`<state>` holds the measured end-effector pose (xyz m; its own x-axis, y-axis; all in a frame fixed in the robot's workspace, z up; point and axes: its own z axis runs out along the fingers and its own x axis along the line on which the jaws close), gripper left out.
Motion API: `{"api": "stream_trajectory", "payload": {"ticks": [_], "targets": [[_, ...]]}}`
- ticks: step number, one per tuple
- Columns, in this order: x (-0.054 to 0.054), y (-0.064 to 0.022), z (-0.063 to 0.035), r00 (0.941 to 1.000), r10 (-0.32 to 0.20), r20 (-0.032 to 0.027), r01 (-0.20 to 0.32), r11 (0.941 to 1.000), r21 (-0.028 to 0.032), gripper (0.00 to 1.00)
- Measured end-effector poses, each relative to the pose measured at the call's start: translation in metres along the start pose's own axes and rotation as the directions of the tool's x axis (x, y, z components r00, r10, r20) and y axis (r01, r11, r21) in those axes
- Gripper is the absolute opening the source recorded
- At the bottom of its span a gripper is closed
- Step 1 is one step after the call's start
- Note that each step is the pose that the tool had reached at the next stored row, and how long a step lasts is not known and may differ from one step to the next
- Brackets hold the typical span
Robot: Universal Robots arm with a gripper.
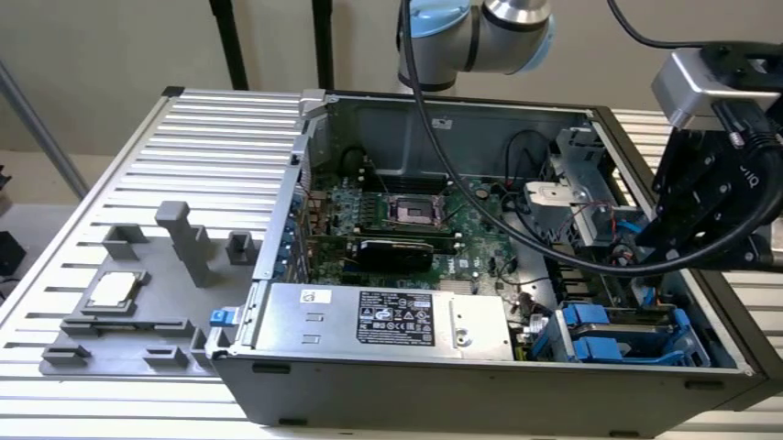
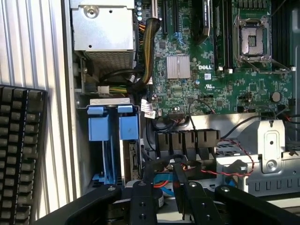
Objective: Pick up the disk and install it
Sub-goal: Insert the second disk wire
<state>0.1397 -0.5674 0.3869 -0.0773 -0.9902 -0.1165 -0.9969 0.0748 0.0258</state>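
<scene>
Black, angular metal gripper (image 2: 164,169) (image 1: 643,252) is hanging inside the open computer case (image 1: 490,403); whether it is clamping anything or standing loose is not showing clearly enough to tell. Against the case's side wall, the disk (image 2: 127,126) (image 1: 590,317) is sitting in its bay, two glossy blue plastic tabs facing up. One ribbed silver heat sink (image 2: 178,66) is lying mid-case on the green circuit board (image 2: 220,89). One black keyboard (image 2: 18,150) is lying outside the case.

The black keyboard (image 2: 21,150) is cut off by the frame edge; the gripper's (image 2: 166,187) fingertips are hidden.
</scene>
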Motion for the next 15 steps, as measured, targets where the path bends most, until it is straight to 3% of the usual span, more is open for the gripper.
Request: {"api": "stream_trajectory", "payload": {"ticks": [3,9,15], "targets": [[0.0,-0.0001,0.002,1.0,0.002,-0.008,-0.002,1.0,0.0009,0.31],[0.001,-0.0002,0.0073,0.9995,0.007,-0.0301,-0.007,1.0,0.0032,0.31],[0.001,-0.0003,0.011,0.9984,0.011,-0.0556,-0.01,0.9999,0.0058,0.31]]}}
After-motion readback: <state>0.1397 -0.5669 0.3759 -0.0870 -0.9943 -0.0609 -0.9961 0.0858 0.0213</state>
